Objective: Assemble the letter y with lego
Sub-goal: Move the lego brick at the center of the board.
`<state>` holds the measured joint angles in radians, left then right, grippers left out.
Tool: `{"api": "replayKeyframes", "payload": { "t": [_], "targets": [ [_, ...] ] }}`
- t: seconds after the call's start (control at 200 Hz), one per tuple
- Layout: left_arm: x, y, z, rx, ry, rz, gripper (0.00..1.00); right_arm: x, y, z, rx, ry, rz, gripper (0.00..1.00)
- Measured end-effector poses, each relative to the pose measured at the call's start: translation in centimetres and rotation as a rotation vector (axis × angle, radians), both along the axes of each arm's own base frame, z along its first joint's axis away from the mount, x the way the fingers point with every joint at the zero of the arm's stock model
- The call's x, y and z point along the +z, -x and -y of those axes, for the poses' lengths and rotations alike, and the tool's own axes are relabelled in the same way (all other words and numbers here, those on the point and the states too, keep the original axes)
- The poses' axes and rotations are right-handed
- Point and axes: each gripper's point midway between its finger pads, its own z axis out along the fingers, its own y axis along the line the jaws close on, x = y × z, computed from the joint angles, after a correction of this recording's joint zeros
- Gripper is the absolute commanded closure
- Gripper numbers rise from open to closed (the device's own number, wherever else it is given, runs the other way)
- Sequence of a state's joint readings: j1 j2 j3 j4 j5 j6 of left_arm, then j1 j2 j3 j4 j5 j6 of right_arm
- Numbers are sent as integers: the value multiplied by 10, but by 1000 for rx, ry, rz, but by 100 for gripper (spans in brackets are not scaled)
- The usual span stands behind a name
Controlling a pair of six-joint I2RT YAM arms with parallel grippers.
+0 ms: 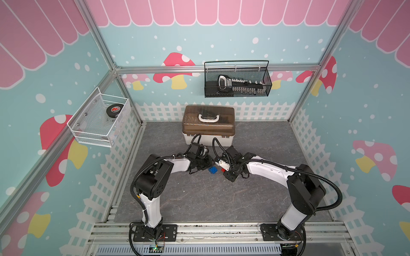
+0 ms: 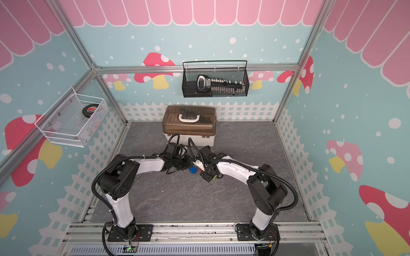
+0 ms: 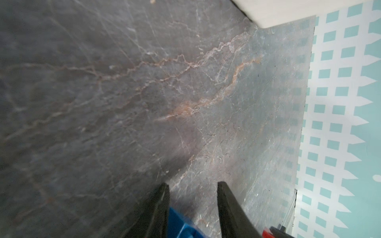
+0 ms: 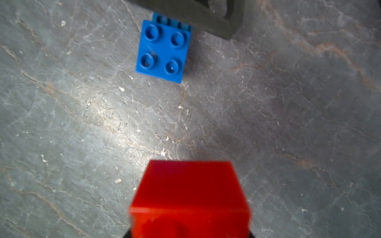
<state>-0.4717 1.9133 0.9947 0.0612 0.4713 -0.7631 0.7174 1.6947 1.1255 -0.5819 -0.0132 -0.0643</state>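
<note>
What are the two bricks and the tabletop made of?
Both the blue brick and the red brick look like moulded plastic, semi-gloss: uniform colour, crisp edges, soft highlights. The tabletop looks like grey veined stone, matte, but it could be a printed sheet; the look leaves that open.
</note>
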Motion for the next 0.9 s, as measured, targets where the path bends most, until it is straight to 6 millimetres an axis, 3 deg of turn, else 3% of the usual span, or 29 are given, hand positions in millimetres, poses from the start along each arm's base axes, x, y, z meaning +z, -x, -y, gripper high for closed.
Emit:
{"api": "replayKeyframes", "payload": {
  "t": [0.64,0.805,0.901],
  "targets": [
    [-3,43,-14,8,21,-37,66,-4,-1,6,-28,16,1,68],
    [-3,48,-17,8,22,-38,78,-4,-1,6,-31,16,1,68],
    [-1,47,-17,7,27,-26,79,-4,-1,6,-32,17,2,68]
  ]
}}
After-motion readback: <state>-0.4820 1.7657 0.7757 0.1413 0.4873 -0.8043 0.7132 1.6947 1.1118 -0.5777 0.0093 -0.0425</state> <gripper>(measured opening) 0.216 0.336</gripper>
